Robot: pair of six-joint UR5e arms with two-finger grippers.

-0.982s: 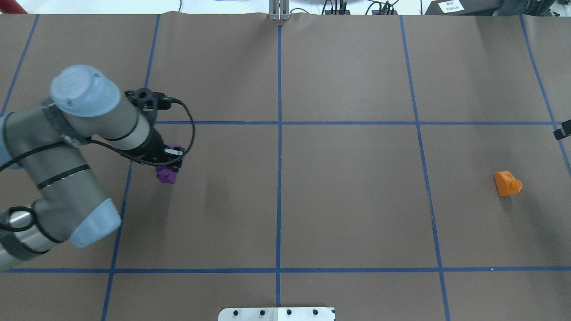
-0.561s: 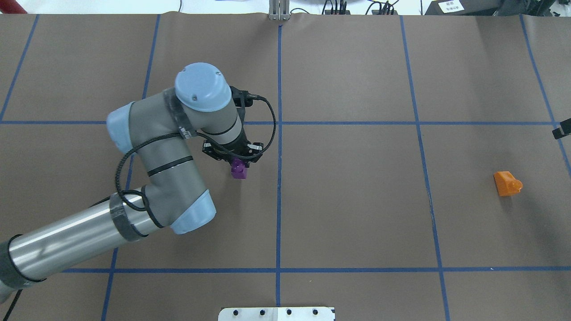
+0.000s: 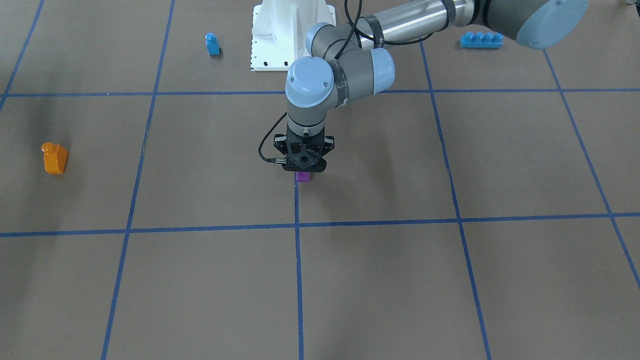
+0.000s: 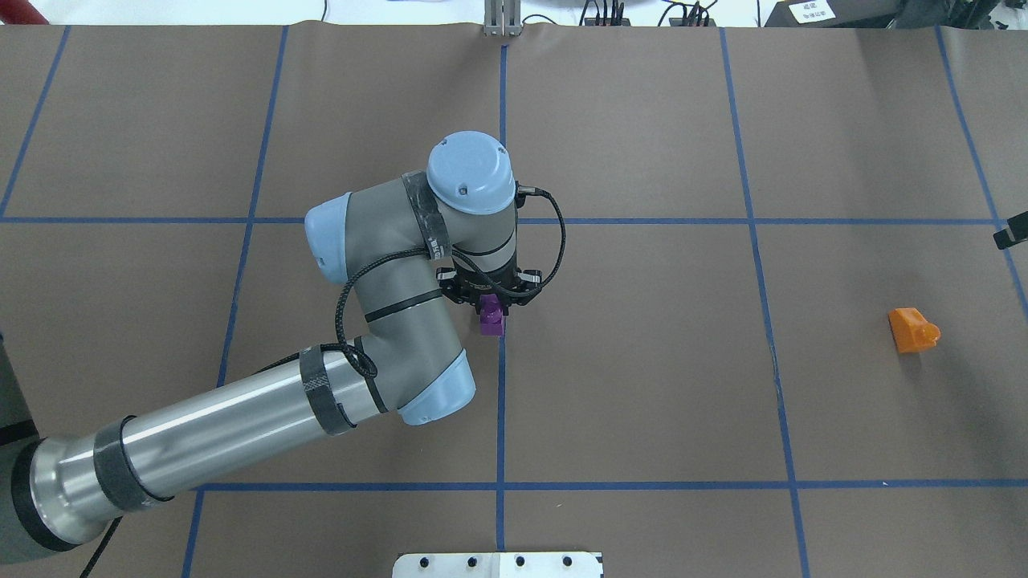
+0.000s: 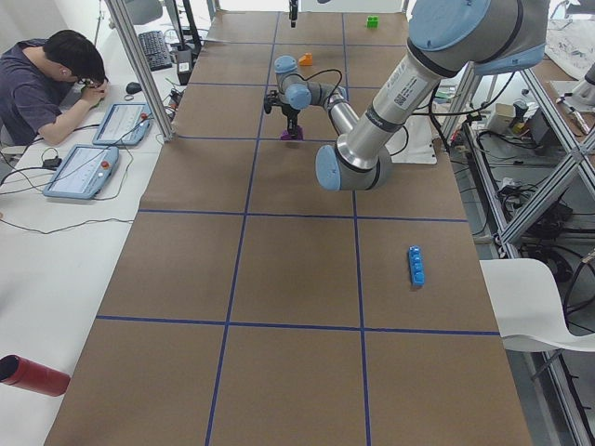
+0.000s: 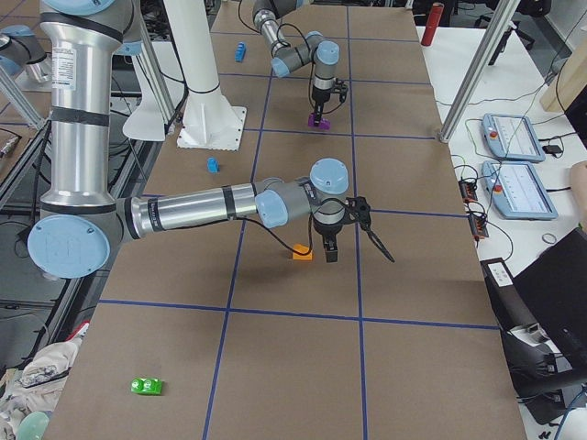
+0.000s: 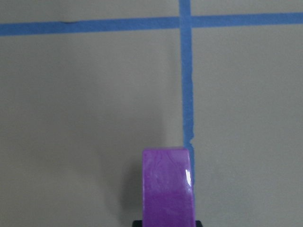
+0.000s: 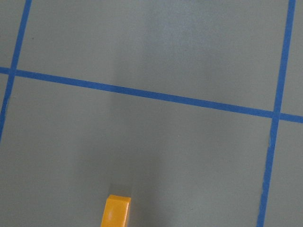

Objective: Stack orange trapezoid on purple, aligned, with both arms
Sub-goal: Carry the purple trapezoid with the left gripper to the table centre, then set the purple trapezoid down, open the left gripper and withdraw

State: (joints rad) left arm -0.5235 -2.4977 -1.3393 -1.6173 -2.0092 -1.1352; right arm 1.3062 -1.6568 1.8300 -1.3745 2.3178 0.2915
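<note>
My left gripper [image 4: 491, 305] is shut on the purple block [image 4: 491, 319] and holds it low over the table's centre tape line; I cannot tell if the block touches the table. The block also shows in the front view [image 3: 302, 176] and fills the bottom of the left wrist view [image 7: 168, 187]. The orange trapezoid [image 4: 912, 330] lies alone on the table at the far right. In the exterior right view my right gripper [image 6: 328, 246] hangs close beside the orange trapezoid [image 6: 302, 254]; I cannot tell if it is open or shut. The right wrist view shows the orange trapezoid [image 8: 117, 211] at its bottom edge, with no fingers in view.
A small blue single-stud block [image 3: 212, 44] and a long blue brick [image 3: 481, 39] lie near the white base pedestal [image 3: 285, 30]. A green block [image 6: 146, 386] lies at the table's right end. An operator [image 5: 51, 84] sits at the side desk.
My left arm has swung right across the table, carrying the purple block from the left grid cell to the centre line. The orange trapezoid has not moved.
</note>
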